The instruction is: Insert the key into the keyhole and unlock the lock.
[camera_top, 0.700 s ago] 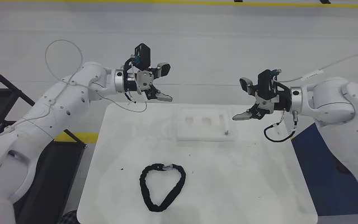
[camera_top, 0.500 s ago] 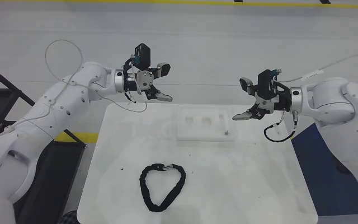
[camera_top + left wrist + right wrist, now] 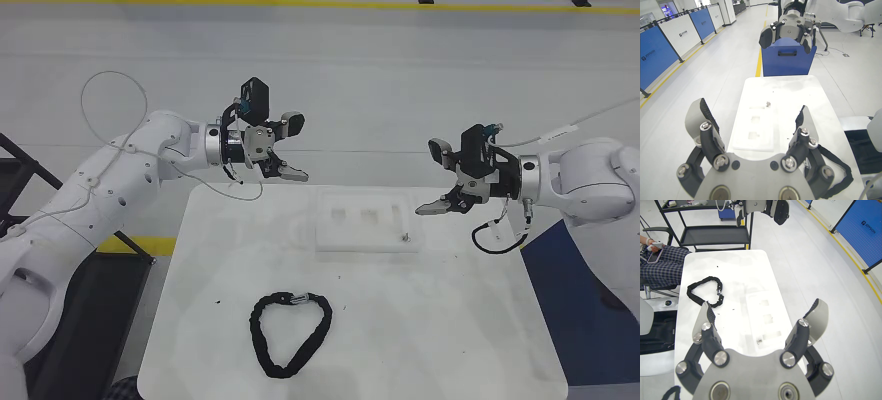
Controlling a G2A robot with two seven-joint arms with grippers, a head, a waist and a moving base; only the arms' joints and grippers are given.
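Black chain lock (image 3: 290, 333) lying on counter (image 3: 450, 330), key (image 3: 406, 238) on white tray (image 3: 340, 240), left pincer (image 3: 293, 148) and right pincer (image 3: 431, 180) hovering open.

A short dark word with a little round sign is printed on a blue panel (image 3: 651, 55). The same word, in dark letters, is on a white panel (image 3: 684, 34) beside it. A second blue panel (image 3: 865, 226) has it too.

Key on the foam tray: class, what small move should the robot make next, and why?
Probably lower the right end effector toward the key. That end effector hovers open and empty, and the key lies loose on the white tray, closest to that arm. The chain lock lies farther off, locked and untouched, so the key likely has to be grasped first.
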